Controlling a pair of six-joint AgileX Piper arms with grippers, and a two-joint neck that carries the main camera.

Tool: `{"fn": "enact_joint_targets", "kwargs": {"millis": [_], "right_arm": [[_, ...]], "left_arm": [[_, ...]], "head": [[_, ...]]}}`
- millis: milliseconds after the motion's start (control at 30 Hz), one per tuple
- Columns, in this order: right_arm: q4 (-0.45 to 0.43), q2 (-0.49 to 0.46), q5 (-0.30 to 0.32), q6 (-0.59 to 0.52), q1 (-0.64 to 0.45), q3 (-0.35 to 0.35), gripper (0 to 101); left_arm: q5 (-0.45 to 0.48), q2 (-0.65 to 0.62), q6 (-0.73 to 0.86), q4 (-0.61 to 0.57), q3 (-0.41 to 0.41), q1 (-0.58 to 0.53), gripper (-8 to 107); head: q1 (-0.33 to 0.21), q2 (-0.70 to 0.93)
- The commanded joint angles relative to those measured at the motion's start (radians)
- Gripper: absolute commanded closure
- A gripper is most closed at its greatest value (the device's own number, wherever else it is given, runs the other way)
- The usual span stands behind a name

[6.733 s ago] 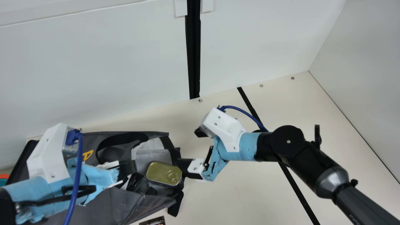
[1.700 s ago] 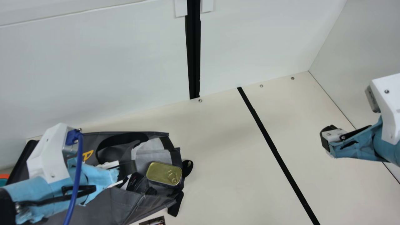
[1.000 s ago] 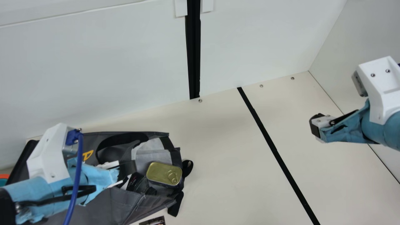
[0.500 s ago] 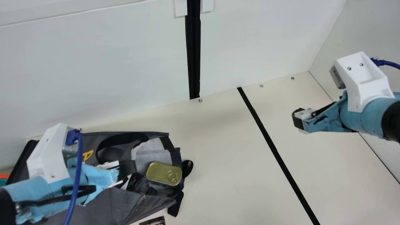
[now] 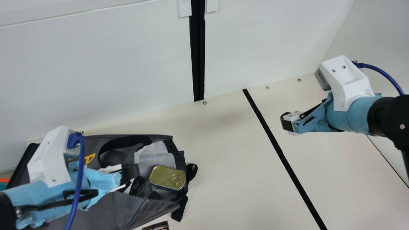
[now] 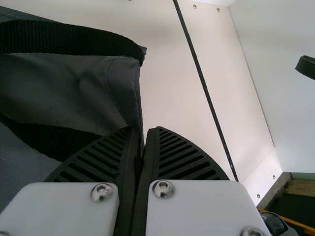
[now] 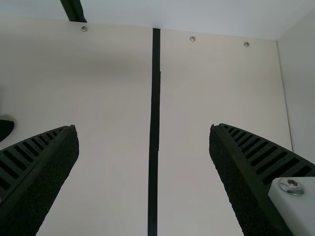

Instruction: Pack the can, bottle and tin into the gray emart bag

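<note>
1. Your right gripper [image 7: 143, 126] had come back in from the far right over the last moments, its fingers wide apart with nothing between them; earlier it had been close by the tin [image 5: 163, 175].
2. Your left gripper [image 6: 144, 129] had held its place, its fingers pinched on the edge of the gray emart bag [image 5: 134, 207].
3. The tin had not shifted: it lay ring-pull up at the bag's mouth, beside a dark item [image 5: 137, 186] you couldn't firmly identify as can or bottle.
4. For you, that probably meant checking or tucking the load deeper, taking care that the tin didn't slide back out.
</note>
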Motion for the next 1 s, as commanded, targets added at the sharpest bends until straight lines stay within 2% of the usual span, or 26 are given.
{"fn": "enact_joint_targets", "kwargs": {"millis": [0,467,967], "right_arm": [[0.012,0.006,-0.004,-0.004,0.006,0.006,10],[0.066,0.057,-0.047,-0.058,0.046,0.059,10],[0.164,0.116,-0.094,-0.170,0.063,0.110,10]], "left_arm": [[0.000,0.000,0.000,0.000,0.000,0.000,89],[0.000,0.000,0.000,0.000,0.000,0.000,89],[0.000,0.000,0.000,0.000,0.000,0.000,89]], "head": [[-0.023,-0.002],[-0.023,-0.002],[-0.023,-0.002]]}}
